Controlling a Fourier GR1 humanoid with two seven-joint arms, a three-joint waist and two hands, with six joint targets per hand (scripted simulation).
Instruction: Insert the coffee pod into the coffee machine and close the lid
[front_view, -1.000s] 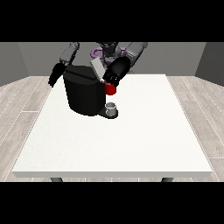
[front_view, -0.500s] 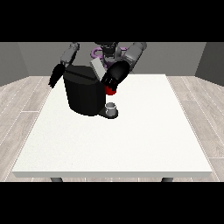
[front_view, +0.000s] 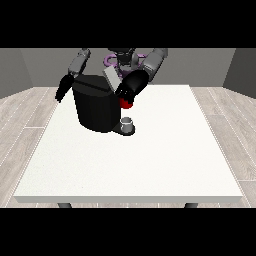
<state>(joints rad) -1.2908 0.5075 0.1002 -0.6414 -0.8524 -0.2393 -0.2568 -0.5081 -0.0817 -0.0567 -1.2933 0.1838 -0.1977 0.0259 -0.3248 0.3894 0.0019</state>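
One hand (front_view: 131, 86), at the view's right, fingers unreadable, hovers at the coffee machine (front_view: 96, 107); it should press the raised lid (front_view: 112, 78) down squarely.

We record a large white surface (front_view: 150, 165) taking up most of the front view, its near edge a thin pale band. Two dark legs (front_view: 64, 205) show under that edge, one near each front corner. The floor (front_view: 27, 125) is laid in pale grey-brown wood-look planks with paler seams, visible at both sides of the surface. Behind stand plain grey walls (front_view: 30, 65); a darker panel (front_view: 240, 67) closes the view's right, meeting the back wall at a vertical corner. Light is even, with soft shading on the surface.
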